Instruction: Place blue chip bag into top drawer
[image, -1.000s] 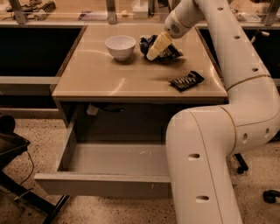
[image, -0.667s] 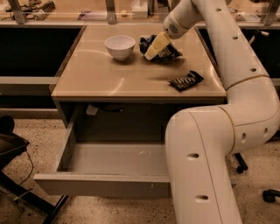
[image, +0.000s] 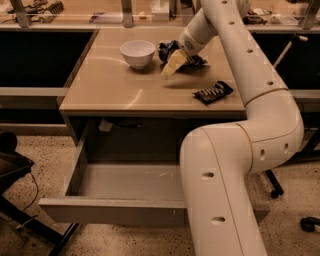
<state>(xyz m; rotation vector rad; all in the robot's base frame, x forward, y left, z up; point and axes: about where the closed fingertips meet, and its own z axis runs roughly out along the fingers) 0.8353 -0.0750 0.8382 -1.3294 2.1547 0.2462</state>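
I take the white bowl (image: 137, 52) as my reference; it stands upright on the far part of the tan table (image: 115, 90). On the right of the bowl, as I see it, the blue chip bag (image: 167, 49) lies crumpled on the table top, near the bowl but not touching it. The gripper (image: 168, 70) is just beside the bowl too, a little nearer to me than the bag, and it points down and toward the bowl side, low over the table. It covers the middle of the bag but is not holding the bag, and I cannot tell if the gripper is open or closed. The white arm (image: 260, 100) comes to it from the front right. Further right of the bowl, and closer to me, a small black packet (image: 213, 92) lies flat near the table edge. Below the bowl, under the table, the top drawer (image: 112, 210) is pulled out.
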